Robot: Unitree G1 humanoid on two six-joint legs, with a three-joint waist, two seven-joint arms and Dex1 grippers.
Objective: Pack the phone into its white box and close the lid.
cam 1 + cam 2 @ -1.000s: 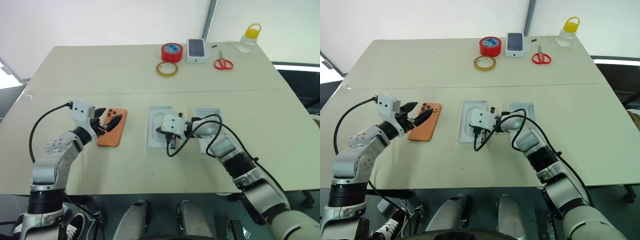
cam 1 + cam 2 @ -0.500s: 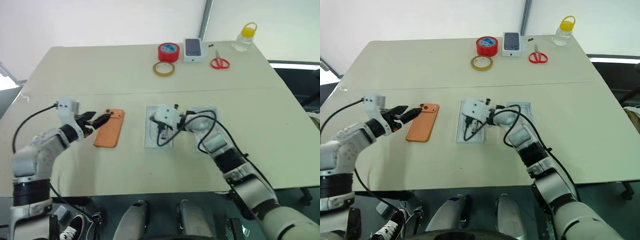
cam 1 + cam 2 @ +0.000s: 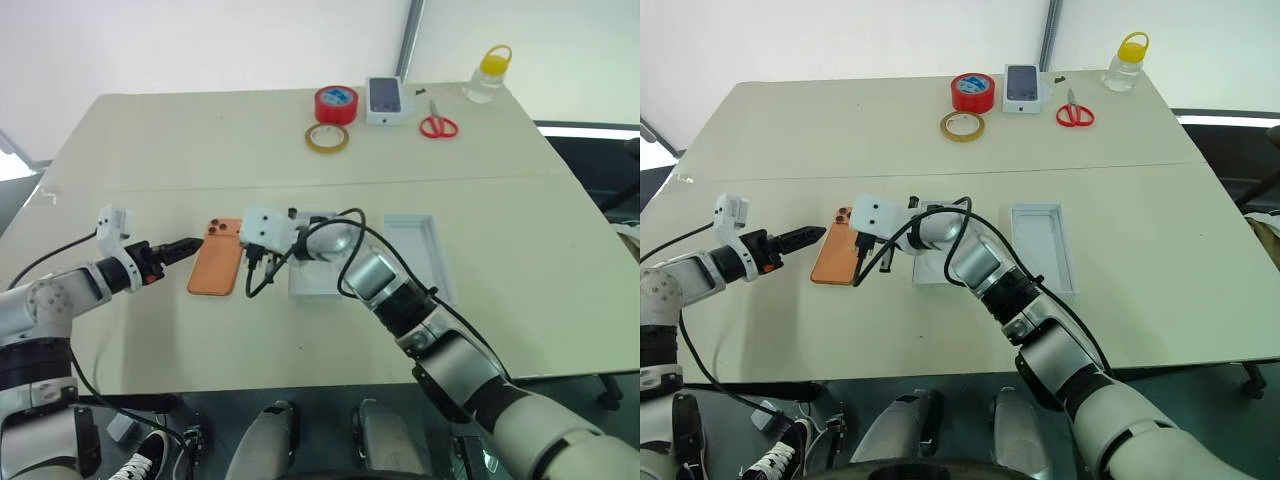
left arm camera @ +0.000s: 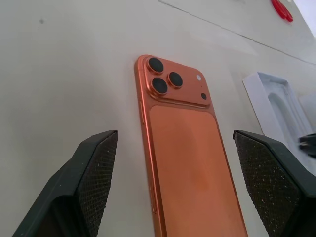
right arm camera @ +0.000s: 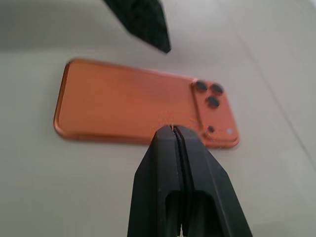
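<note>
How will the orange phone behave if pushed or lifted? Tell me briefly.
The phone looks like a stiff, smooth slab lying flat on the table, so it would probably slide rather than tip. Its thin edges hug the tabletop, so gripping them may be awkward.

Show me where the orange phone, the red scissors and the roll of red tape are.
orange phone (image 4: 190, 158), left wrist view, middle of its back.
red scissors (image 3: 438, 126), left eye view, the handles.
red tape (image 3: 337, 104), left eye view, the roll's top face.

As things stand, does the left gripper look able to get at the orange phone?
Probably yes. The left gripper is open, its fingers pointing from the left at the phone, which lies flat on the table with its back up. Nothing lies between them. The shut right gripper sits close at the phone's other long edge and might crowd it.
</note>
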